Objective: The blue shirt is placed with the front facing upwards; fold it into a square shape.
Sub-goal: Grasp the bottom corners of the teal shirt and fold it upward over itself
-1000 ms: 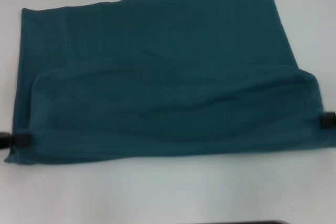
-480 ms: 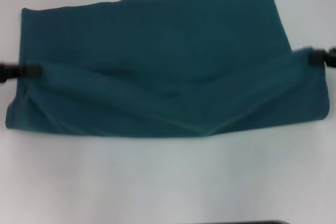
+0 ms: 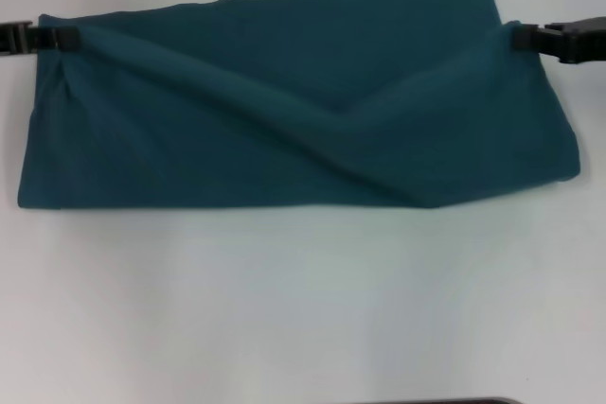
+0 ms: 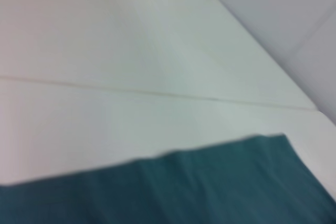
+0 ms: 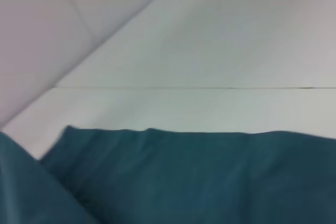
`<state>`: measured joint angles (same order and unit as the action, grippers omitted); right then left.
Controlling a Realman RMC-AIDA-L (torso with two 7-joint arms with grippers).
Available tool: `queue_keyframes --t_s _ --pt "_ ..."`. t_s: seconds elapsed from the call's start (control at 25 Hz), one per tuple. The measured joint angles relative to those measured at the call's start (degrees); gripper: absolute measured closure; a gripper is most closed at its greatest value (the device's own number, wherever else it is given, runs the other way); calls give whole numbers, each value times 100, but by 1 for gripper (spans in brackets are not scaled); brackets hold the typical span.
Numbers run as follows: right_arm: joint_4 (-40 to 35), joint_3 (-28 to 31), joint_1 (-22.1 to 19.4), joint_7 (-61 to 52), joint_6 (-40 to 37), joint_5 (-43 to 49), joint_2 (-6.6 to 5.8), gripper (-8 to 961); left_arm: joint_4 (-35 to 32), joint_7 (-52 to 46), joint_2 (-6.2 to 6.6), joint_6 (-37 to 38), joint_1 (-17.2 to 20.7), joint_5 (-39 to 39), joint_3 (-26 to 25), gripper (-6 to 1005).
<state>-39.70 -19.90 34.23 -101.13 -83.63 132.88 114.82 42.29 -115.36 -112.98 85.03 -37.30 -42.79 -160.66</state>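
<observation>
Now left gripper (image 3: pixel 59 40) and right gripper (image 3: pixel 523 38) each pinch the blue shirt's (image 3: pixel 284 130) near-edge corners. Cloth sags between them over the white table (image 3: pixel 303 309).

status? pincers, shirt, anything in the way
Left pincer and right pincer shut on blue shirt corners from near edge. Shirt folded, sagging mid-span. Nothing in the way.

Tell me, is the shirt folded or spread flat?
Folded: the blue shirt is doubled over, near layer pulled to the far edge by left end effector and right end effector.
</observation>
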Motion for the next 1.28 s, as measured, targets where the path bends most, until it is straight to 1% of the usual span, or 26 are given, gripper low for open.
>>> queue_keyframes --t_s 0.24,0.48,0.56,0.68,0.76,0.88,1.08,1.28 --pt "502 -147 307 94 1182 -21 34 924 -293 0 -18 -834 -179 -40 129 994" --pt "942 -318 640 266 2378 -33 126 924 -521 -7 -60 -1481 -350 -45 211 994" --pt "1063 -355 741 366 2676 -37 169 924 -586 0 -78 -1666 -396 -46 212 994" --pt "1202 -368 871 537 3170 -58 259 924 -625 26 -147 -1975 -457 -46 211 994" --pt "1246 -373 937 650 3534 -106 352 923 -625 36 -189 -2162 -474 -46 214 994" --pt "1266 -385 987 769 3799 -210 407 923 -626 43 -229 -2430 -511 -50 218 995" --pt "1301 -391 1017 813 3878 -372 371 923 -629 56 -250 -2701 -548 -93 225 995" --pt "1306 -392 1026 815 3905 -543 351 917 -633 70 -268 -2906 -566 -293 346 995"
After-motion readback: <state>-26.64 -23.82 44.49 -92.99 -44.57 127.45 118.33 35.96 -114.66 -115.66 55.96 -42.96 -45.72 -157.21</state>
